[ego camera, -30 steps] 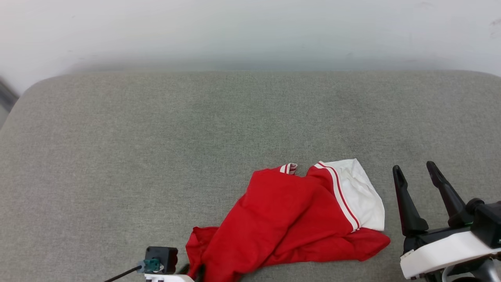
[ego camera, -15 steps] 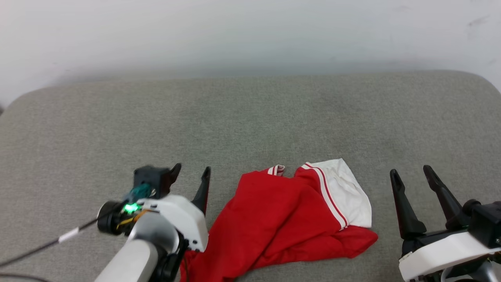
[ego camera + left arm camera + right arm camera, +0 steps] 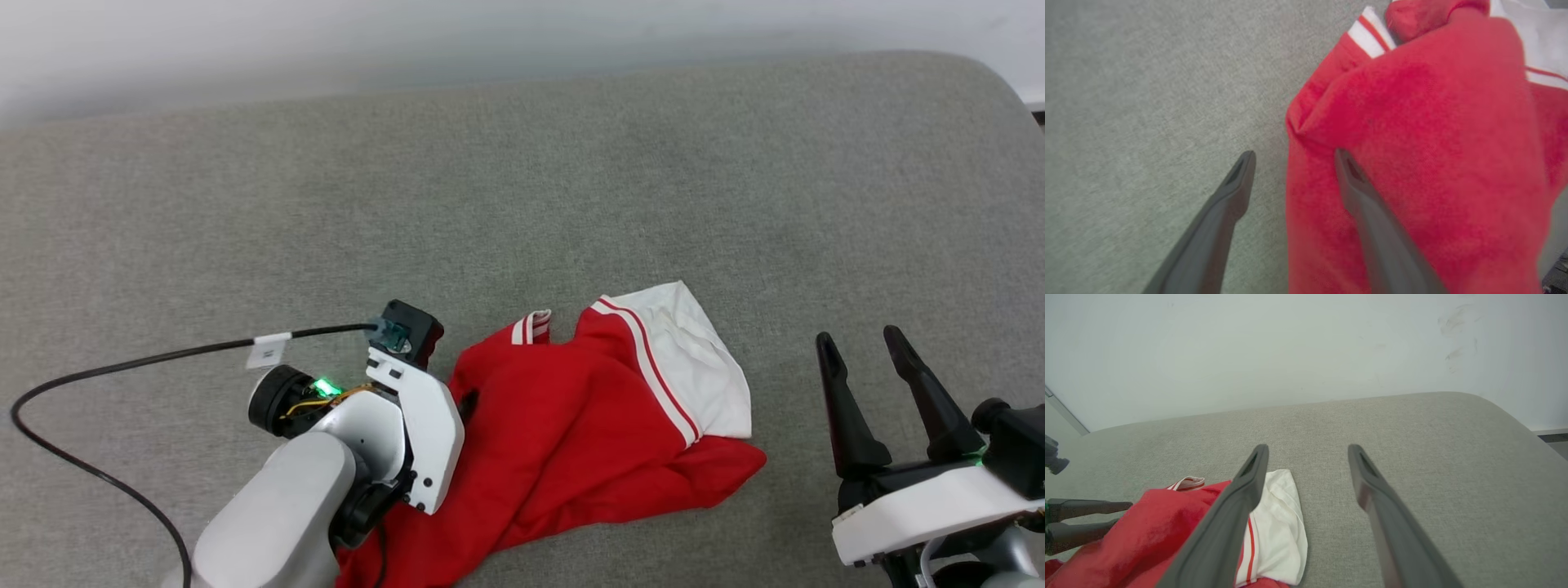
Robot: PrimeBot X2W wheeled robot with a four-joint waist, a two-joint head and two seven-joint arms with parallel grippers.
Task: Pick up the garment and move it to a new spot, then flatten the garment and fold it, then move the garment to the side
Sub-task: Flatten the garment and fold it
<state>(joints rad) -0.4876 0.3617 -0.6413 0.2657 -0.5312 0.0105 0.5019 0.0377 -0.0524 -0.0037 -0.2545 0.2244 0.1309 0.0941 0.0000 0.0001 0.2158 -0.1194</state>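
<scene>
The garment [image 3: 571, 425] lies crumpled on the grey cushion, red with one white sleeve [image 3: 694, 359] and striped trim facing up; its lettering is hidden. My left wrist [image 3: 408, 408] hangs over its left edge. In the left wrist view my left gripper [image 3: 1294, 156] is open, straddling the garment's [image 3: 1412, 163] edge, one finger over grey fabric and the other against red cloth. My right gripper [image 3: 859, 336] stands open and empty just right of the garment; in its own view the right gripper [image 3: 1308, 449] points past the white sleeve [image 3: 1278, 522].
The grey upholstered cushion [image 3: 522, 188] extends far behind and to the left, its rounded corner at the upper right [image 3: 1004, 82]. A white wall [image 3: 1290, 347] rises behind it. A black cable [image 3: 122, 363] loops from my left wrist across the cushion.
My left arm has come up from the bottom edge, opened its gripper and turned down onto the garment's left edge. The head camera has tilted down. The right gripper has moved slightly down and sideways.
</scene>
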